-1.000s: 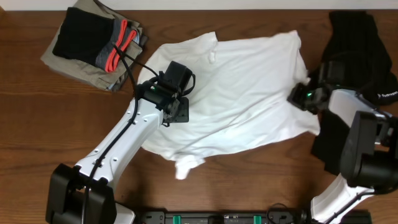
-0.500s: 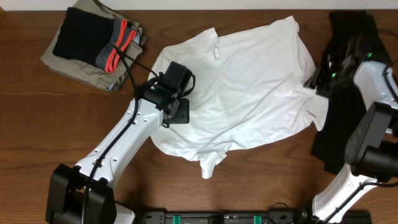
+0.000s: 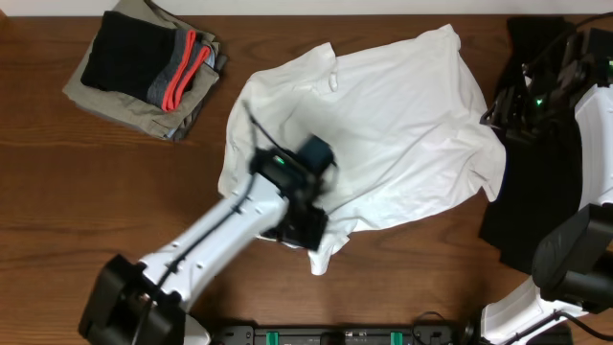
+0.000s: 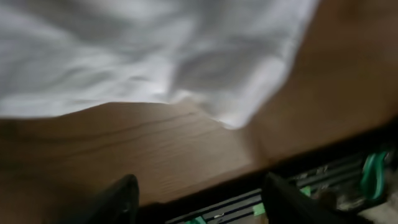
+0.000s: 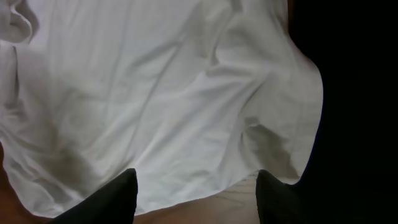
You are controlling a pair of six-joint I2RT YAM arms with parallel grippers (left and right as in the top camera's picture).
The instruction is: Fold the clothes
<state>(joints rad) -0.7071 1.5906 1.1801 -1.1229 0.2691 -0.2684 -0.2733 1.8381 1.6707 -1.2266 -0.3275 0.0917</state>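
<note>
White T-shirt spread, long axis slanting lower-left to upper-right, left tool and right tool parted, empty

The shirt is plain white, with soft grey shading in its creases. The table is dark brown wood with a streaky grain. The pile of folded clothes shows khaki underneath, black on top, and a grey piece edged in orange-red. The garment on my right is black. My left arm and right arm are white with black joints. Both my left claw and right claw have black fingers.
</note>
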